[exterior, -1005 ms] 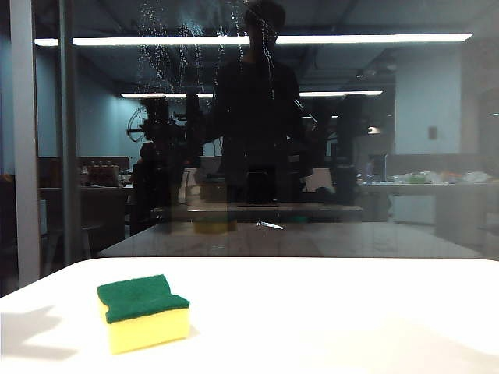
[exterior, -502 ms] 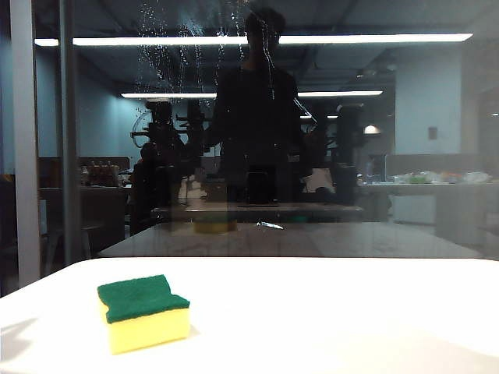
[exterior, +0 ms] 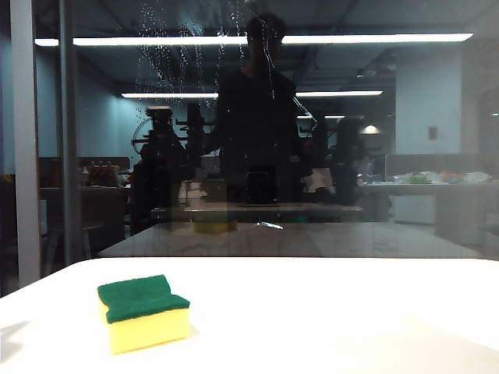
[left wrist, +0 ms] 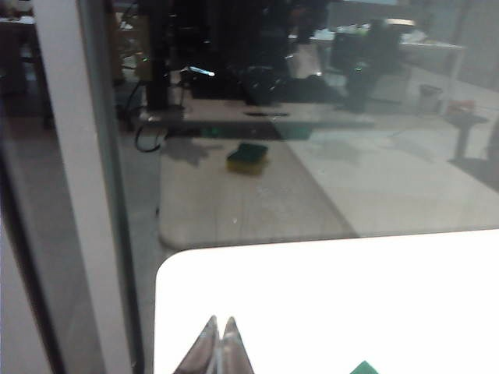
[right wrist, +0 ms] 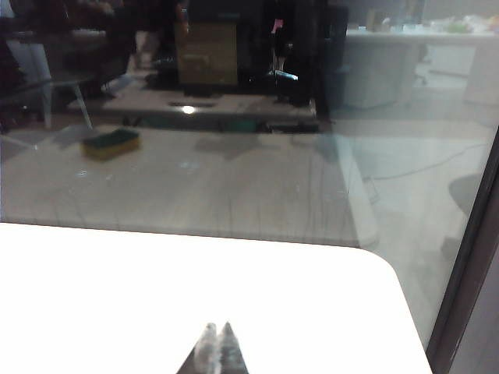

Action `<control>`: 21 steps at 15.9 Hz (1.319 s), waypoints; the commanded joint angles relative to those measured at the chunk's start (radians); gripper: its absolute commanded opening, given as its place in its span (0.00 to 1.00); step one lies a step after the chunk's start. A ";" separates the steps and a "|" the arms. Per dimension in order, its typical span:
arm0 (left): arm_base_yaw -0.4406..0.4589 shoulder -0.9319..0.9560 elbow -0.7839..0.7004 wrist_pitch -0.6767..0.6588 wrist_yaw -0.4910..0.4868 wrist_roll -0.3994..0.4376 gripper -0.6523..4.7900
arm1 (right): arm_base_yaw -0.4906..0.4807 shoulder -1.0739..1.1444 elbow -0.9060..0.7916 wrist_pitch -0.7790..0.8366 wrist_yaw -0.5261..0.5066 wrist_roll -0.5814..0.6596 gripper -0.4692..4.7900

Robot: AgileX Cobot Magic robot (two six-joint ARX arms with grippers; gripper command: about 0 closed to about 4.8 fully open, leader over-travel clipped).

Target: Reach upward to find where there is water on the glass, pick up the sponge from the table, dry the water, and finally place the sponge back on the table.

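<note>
Exterior view shows you the sponge [exterior: 143,312] near the bench's [exterior: 327,312] front-left corner: light, squashy foam, so pinch its yellow sides. Left pincer [left wrist: 218,333] and right pincer [right wrist: 216,337] hover pressed together, empty.

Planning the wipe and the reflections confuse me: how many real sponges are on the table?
1. The sponge lies green side up on the table, toward its left near the front edge. The dim one behind the glass is only its mirror image. Both shut grippers are empty.
</note>
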 commanded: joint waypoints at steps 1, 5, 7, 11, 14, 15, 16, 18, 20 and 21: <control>0.000 0.001 -0.034 0.078 -0.020 0.004 0.11 | 0.002 0.000 -0.058 0.077 -0.027 -0.022 0.08; 0.000 0.001 -0.107 0.219 -0.020 0.004 0.11 | 0.002 0.000 -0.083 0.105 -0.051 -0.084 0.08; 0.000 0.001 -0.139 0.267 -0.019 0.004 0.11 | 0.002 0.000 -0.083 0.112 -0.051 -0.085 0.08; 0.000 0.001 -0.193 0.341 -0.017 0.004 0.11 | 0.002 0.000 -0.083 0.109 -0.050 -0.085 0.08; 0.000 0.001 -0.231 0.360 -0.017 0.005 0.11 | 0.002 -0.001 -0.083 0.109 -0.050 -0.132 0.08; 0.000 0.001 -0.230 0.346 -0.019 0.007 0.11 | 0.002 -0.001 -0.083 0.109 -0.050 -0.135 0.08; 0.000 0.001 -0.230 0.340 -0.018 0.024 0.11 | 0.002 0.000 -0.083 0.109 -0.050 -0.135 0.08; 0.000 0.001 -0.230 0.339 -0.017 0.014 0.11 | 0.003 0.000 -0.083 0.109 -0.051 -0.133 0.08; 0.000 0.001 -0.230 0.330 -0.016 0.015 0.11 | 0.003 0.000 -0.083 0.109 -0.051 -0.133 0.08; 0.000 0.001 -0.230 0.325 -0.017 0.015 0.11 | 0.003 -0.001 -0.083 0.109 -0.051 -0.133 0.08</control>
